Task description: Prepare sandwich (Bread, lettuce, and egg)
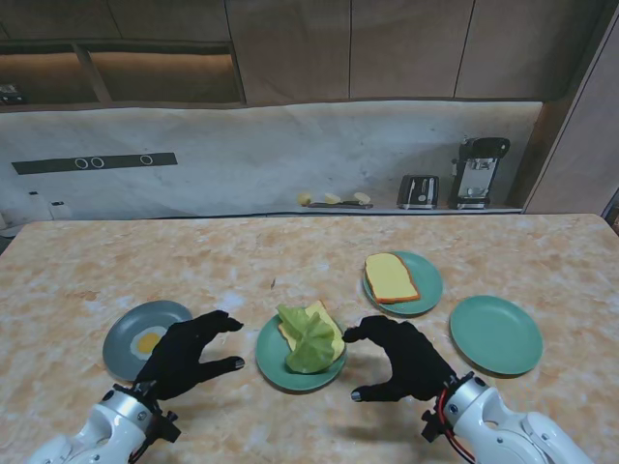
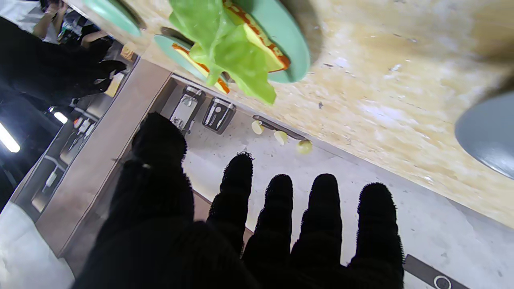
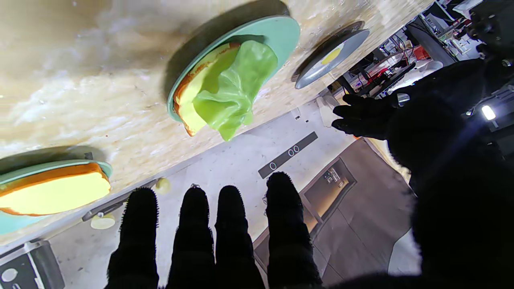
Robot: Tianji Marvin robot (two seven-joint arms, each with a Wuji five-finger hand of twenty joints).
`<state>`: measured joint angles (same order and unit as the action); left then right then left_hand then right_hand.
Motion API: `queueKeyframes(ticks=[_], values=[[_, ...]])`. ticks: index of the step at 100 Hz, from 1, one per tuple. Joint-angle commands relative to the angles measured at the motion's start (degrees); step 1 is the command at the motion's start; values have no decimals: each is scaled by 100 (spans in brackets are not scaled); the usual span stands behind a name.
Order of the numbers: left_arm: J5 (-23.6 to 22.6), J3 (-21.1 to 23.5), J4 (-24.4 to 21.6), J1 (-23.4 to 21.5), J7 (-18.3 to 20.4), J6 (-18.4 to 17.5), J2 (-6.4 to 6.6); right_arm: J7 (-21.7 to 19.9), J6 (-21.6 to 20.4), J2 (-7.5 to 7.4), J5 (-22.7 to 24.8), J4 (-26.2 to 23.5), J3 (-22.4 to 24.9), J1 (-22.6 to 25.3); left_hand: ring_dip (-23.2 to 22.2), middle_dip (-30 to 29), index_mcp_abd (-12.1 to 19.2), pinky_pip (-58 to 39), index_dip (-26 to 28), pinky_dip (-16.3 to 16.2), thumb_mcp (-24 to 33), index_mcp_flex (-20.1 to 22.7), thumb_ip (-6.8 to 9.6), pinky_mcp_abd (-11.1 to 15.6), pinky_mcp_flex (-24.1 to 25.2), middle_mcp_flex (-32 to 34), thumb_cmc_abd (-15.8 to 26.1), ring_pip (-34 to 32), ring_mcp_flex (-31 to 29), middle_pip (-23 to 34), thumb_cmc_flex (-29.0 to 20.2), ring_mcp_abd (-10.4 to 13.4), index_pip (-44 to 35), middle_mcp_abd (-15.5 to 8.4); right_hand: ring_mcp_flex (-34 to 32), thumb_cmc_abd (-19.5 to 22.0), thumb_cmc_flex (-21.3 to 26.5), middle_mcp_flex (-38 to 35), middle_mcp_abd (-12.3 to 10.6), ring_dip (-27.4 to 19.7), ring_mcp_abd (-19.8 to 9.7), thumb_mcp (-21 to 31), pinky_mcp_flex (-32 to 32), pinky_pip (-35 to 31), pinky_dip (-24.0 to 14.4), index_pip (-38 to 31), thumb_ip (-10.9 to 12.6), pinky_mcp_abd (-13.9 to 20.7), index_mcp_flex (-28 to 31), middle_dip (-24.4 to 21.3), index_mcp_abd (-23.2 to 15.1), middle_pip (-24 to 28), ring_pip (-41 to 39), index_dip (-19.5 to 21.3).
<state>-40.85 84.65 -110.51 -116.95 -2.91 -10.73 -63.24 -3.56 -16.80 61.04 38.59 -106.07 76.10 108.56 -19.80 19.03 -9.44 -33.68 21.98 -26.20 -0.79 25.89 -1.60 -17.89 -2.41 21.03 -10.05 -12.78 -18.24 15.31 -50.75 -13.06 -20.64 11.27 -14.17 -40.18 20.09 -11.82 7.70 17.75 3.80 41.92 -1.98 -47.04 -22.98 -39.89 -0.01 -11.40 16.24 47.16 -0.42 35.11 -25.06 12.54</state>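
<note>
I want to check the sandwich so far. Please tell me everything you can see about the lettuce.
The lettuce is one pale green leaf, crumpled and glossy, looking like soft plastic. It lies on a yellow bread slice with a brown crust, on the middle green plate. It covers most of the bread and, in the wrist views, one edge hangs past the crust toward the plate rim. Only the bread touches it for certain. Both hands, the left hand and right hand, are open beside the plate and do not touch it.

Round plates on the counter: four. Three are green: near centre (image 1: 276,367), far centre-right (image 1: 430,280), right (image 1: 496,334). One is grey (image 1: 131,333), left. Toasted bread slices: two (image 1: 390,277) (image 1: 332,329). Crinkled green lettuce leaf (image 1: 309,340): one. Fried egg (image 1: 149,341): one.
</note>
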Motion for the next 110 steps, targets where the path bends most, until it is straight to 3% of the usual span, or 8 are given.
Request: queueKeyframes(ticks=[1,18,40,68,95,110], values=[[-11,61,-60,-86,97,56,29,-52,-6,22,2,50,-14,92,-37,39,42,-118,44,-144,-35,-89,19,-18,38,45,-70,-43,-51,-3,-119,-47,-67,8,16,123,-28,-28,17,-94,-57,-25,110,82,38,64,113,73,-112,-3013,-106,-58,78,-39],[-199,223,-109,-178,180,98,48,-14,-86,25,34,74,50,122,-33,36,49,-101,38,-124,-35,-95,14,-38,78,51,-42,-46,-51,-3,-92,-50,-63,5,0,127,-16,-48,26,-89,-45,-39,151,109,31,43,102,88,-52,-3007,-62,-47,65,-31],[-883,706,-255,-371,391,260,97,35,-203,24,141,95,117,131,-41,34,6,-121,20,-116,1,-96,21,-52,27,91,-123,-74,-125,-6,-257,-77,-34,14,26,134,-40,-88,19,-89,-50,-38,221,164,29,21,102,90,80,-3000,-55,-37,68,-20],[-1602,1080,-362,-472,800,921,144,-46,-204,12,118,81,149,142,-112,60,-145,-387,-19,-200,17,-237,48,-38,-75,88,-374,-192,-221,13,-442,-146,70,80,47,144,-73,-135,-7,-86,-82,-36,340,291,14,36,93,76,283,-3002,-76,-52,61,-14],[-2248,912,-30,-127,1093,1555,209,-112,-207,0,143,49,194,156,-333,270,-390,-848,76,-361,67,-372,73,-12,-115,27,-561,-425,-264,170,-584,-203,-1,165,26,146,-61,-188,-24,-71,-92,-40,375,375,-29,49,79,56,345,-2993,-94,-42,28,-2],[-2274,755,150,97,1260,2031,222,-173,-203,-10,141,43,204,140,-566,487,-574,-1132,170,-463,87,-260,75,36,-176,85,-583,-675,-318,333,-660,-250,-66,222,30,147,-56,-210,-31,-68,-93,-41,382,412,-56,50,74,46,365,-2988,-101,-37,22,7]])
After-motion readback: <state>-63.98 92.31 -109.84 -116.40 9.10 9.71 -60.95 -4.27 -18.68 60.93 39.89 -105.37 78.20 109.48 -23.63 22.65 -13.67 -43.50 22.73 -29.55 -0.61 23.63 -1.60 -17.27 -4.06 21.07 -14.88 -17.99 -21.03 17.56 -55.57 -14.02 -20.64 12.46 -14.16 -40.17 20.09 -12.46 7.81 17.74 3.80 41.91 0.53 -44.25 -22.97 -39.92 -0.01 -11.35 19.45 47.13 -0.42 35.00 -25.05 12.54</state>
